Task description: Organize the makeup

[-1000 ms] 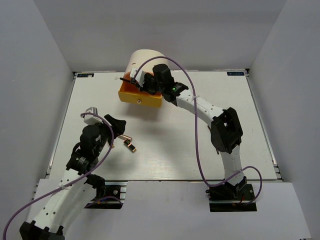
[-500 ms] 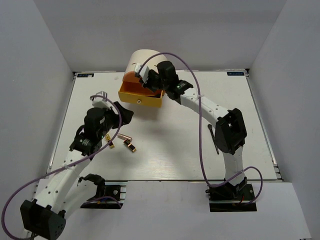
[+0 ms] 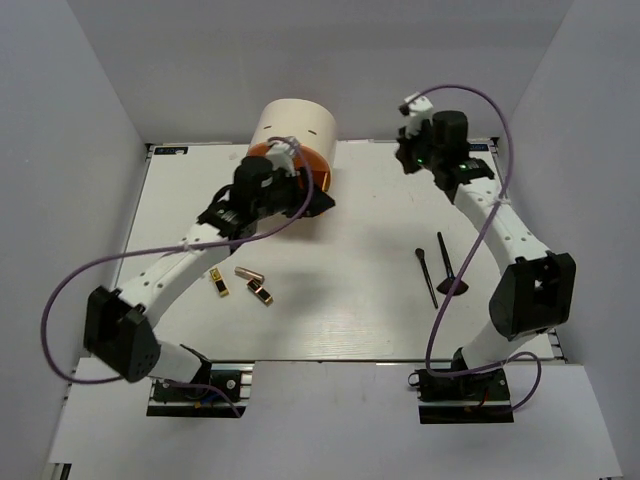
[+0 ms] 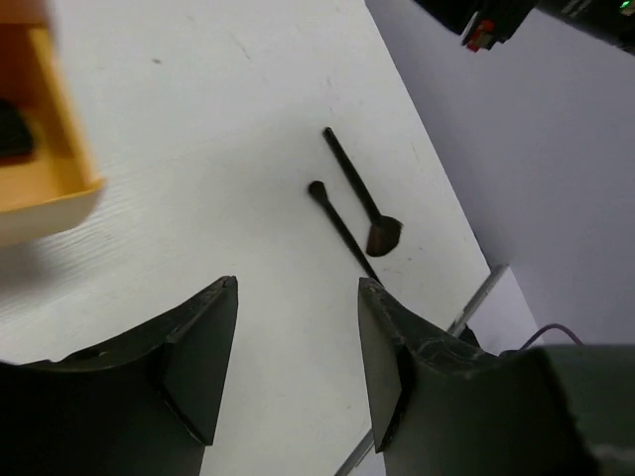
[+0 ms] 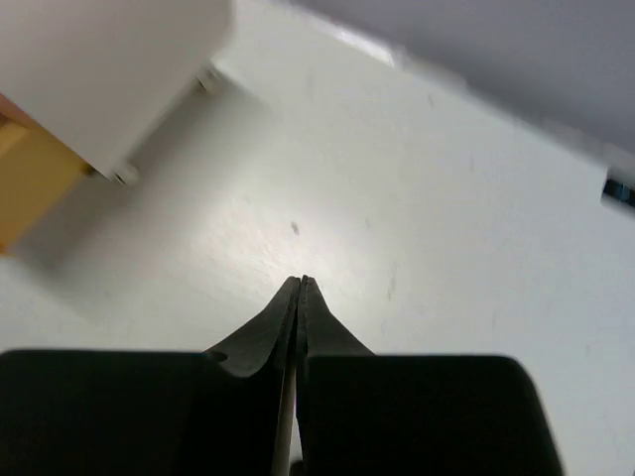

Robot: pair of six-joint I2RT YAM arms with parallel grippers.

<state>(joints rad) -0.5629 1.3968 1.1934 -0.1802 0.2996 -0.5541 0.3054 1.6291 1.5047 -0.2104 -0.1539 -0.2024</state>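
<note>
Two thin black brushes (image 3: 428, 272), one fan-shaped (image 3: 456, 288), lie on the table at the right; they also show in the left wrist view (image 4: 349, 203). A gold-black lipstick (image 3: 219, 284) and two rose-gold lipsticks (image 3: 259, 291) lie at the left front. My left gripper (image 3: 310, 203) is open and empty (image 4: 298, 288), just in front of the cream box's orange drawer (image 4: 45, 164), which holds a dark item (image 4: 12, 131). My right gripper (image 3: 403, 160) is shut and empty (image 5: 301, 281) above the back right of the table. The white tube and the green-capped bottle are out of view.
The cream half-round box (image 3: 294, 125) stands at the back centre, against the wall; its corner and drawer show in the right wrist view (image 5: 109, 69). Grey walls close in the table on three sides. The left arm reaches across the left half of the table.
My right gripper has left the drawer and swung to the back right. My left arm has reached from the near left up to the box front. The fan-shaped brush has come into view.
</note>
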